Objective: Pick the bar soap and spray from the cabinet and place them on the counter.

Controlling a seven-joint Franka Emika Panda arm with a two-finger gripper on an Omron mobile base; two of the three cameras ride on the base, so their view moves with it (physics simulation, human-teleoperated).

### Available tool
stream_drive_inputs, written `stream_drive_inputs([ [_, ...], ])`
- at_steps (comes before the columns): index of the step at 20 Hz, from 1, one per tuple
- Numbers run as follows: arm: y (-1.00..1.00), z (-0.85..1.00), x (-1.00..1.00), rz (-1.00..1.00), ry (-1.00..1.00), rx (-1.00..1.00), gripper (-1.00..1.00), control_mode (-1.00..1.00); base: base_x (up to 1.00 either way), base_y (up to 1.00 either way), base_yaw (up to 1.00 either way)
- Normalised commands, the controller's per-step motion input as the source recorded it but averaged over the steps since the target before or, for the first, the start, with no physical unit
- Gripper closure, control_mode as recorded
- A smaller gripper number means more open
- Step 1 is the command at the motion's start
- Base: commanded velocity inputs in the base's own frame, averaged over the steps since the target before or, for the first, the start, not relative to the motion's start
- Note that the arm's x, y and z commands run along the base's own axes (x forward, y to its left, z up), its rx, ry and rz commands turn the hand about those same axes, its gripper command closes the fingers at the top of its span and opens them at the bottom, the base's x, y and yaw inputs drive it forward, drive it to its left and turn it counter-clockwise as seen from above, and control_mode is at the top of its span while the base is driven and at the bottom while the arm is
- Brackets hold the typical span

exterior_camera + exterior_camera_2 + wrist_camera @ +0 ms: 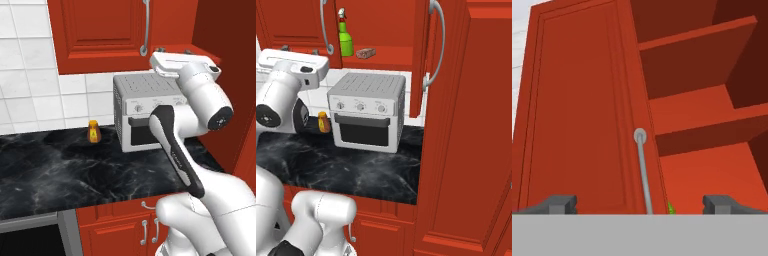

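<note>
The red cabinet (391, 60) stands open above the counter (356, 170). On its lower shelf the green spray (345, 39) stands upright, and the small bar soap (366, 52) lies just to its right. In the hand view my gripper (640, 204) is open with nothing between its fingertips (559, 204). It faces the edge of the cabinet's left door (577, 115) and that door's long silver handle (643, 170). A sliver of the green spray (671, 208) peeks out at the bottom, right of the handle. The bare red shelves (702, 110) lie beyond.
A white toaster oven (368, 110) stands on the counter (75, 170) under the cabinet, with a small orange bottle (323, 122) to its left. The right cabinet door (418, 55) juts forward. A tall red panel (466, 125) closes off the right side.
</note>
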Motion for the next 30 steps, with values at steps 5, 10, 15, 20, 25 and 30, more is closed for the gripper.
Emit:
stream_drive_inputs([
  [5,0.03,0.0,0.43,0.0,0.1,0.0,-1.0,-1.0,0.0,0.0,0.0],
  [10,0.0,0.0,0.43,0.0,0.1,0.0,-1.0,-1.0,0.0,0.0,0.0],
  [15,0.0,0.0,0.3,0.0,0.03,0.0,-1.0,-1.0,0.0,0.0,0.0],
  [20,0.02,0.0,0.27,0.0,0.0,0.0,-1.0,-1.0,0.0,0.0,0.0],
  [25,0.03,0.0,0.23,0.0,0.0,0.0,-1.0,-1.0,0.0,0.0,0.0],
  [30,0.08,0.0,0.21,0.0,0.0,-0.02,-1.0,-1.0,0.0,0.0,0.0],
])
